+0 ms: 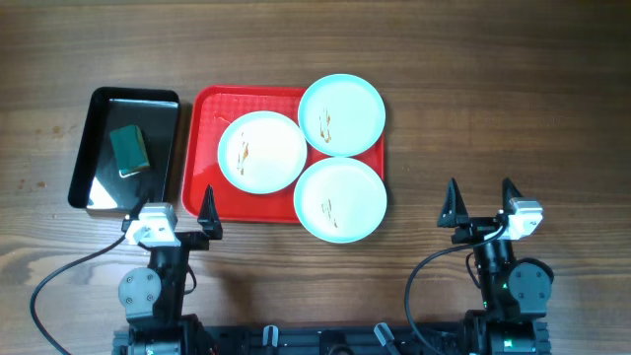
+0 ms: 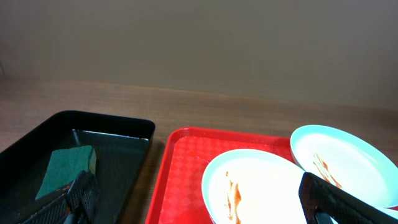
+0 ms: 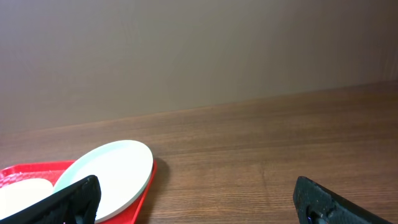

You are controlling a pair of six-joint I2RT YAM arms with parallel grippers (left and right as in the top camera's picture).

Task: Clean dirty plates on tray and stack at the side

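Three mint-rimmed plates lie on the red tray [image 1: 202,138]: one at the left [image 1: 261,151], one at the far right corner [image 1: 341,114], one at the near right [image 1: 340,199], overhanging the rim. Each has small brown smears. My left gripper [image 1: 173,212] stands open at the tray's near left corner; its wrist view shows the open gripper [image 2: 202,208] facing the left plate [image 2: 261,180] and the far plate [image 2: 342,155]. To the right of the tray my right gripper [image 1: 480,197] stands open over bare wood, empty [image 3: 199,208], with a plate [image 3: 112,168] at its left.
A glossy black tray [image 1: 163,128] stands left of the red one, holding a green sponge [image 1: 128,150], also seen as a sponge [image 2: 68,168] in the left wrist view. Bare wooden table [image 1: 493,99] stretches to the right of the red tray.
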